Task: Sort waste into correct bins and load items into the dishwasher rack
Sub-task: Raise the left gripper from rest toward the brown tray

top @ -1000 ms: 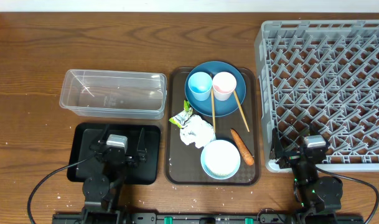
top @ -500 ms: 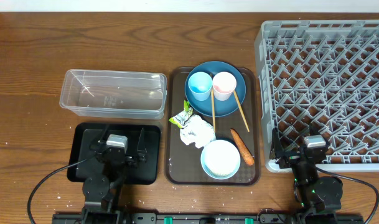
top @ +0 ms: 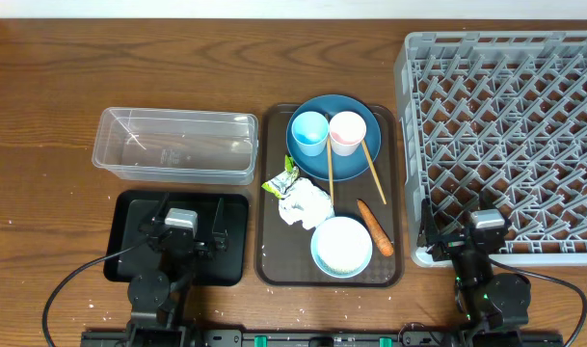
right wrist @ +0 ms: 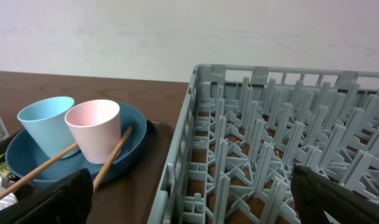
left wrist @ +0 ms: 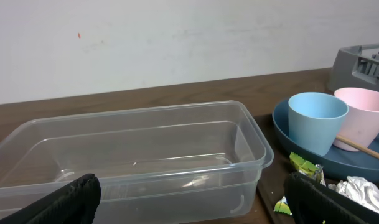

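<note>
Task not started, judging by the layout: the clear tub (top: 177, 175), the black tray (top: 124, 268) and the grey dishwasher rack (top: 505, 106) all look empty, and everything to be sorted sits on the brown serving tray (top: 270, 262) in the middle of the table (top: 177, 67). At the far end of that tray the dark blue plate (top: 356, 162) carries the light blue cup (top: 308, 131) and the pale pink cup (top: 347, 131), upright and side by side, with the two chopsticks (top: 373, 173) lying across the plate rim. Nearer the robot lie the green-yellow wrapper (top: 281, 181), the crumpled white paper (top: 305, 204), the carrot (top: 376, 227) and the pale blue bowl (top: 341, 247). Rice grains cannot be made out for sure; a few white specks show on the table near the left arm. Left gripper (top: 185, 220) hovers over the black tray, jaws spread wide, empty. Right gripper (top: 474, 231) sits at the near left corner of the rack, jaws also spread wide, empty. All waste and all dishes are left to do. Surface is dark brown wood grain; the tub lies left of the serving tray and the rack right of it. The wrist views show a plain pale wall (left wrist: 177, 43) behind the table.
</note>
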`<state>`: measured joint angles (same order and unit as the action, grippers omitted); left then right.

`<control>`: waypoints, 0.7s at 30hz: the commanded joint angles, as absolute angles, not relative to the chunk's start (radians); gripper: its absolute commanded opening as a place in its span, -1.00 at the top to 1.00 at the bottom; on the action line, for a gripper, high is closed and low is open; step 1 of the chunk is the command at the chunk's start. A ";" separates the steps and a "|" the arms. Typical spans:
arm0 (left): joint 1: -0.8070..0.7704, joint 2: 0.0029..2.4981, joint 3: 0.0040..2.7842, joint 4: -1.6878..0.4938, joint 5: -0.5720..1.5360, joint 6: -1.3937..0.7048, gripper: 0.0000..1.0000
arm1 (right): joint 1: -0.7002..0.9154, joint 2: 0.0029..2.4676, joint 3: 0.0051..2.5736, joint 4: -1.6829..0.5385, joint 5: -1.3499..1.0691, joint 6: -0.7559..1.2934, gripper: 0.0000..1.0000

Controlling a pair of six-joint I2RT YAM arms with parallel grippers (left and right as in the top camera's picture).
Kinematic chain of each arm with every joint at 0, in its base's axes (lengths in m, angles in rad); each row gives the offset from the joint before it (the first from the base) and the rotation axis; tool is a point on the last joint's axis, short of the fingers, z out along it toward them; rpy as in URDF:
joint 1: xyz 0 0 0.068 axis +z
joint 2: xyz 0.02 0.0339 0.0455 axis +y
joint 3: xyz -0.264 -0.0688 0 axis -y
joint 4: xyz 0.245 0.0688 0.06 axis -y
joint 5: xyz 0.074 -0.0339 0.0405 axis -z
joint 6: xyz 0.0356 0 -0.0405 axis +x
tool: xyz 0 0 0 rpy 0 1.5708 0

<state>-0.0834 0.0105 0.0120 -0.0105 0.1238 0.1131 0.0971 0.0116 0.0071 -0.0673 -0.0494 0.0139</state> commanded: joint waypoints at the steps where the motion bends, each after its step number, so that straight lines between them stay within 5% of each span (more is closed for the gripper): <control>1: -0.088 0.004 0.004 -0.053 0.137 0.131 -0.93 | 0.091 0.007 0.006 -0.071 -0.049 0.006 -0.99; 13: -0.088 0.004 0.004 -0.007 0.162 0.129 -0.93 | 0.091 0.007 0.006 -0.071 -0.049 0.006 -0.99; 21: -0.088 0.004 0.004 0.085 0.620 0.077 -0.93 | 0.091 0.007 0.006 -0.071 -0.049 0.006 -0.98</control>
<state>-0.0837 0.0105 0.0067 0.0570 0.4038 0.1005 0.0971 0.0116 0.0071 -0.0669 -0.0494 0.0139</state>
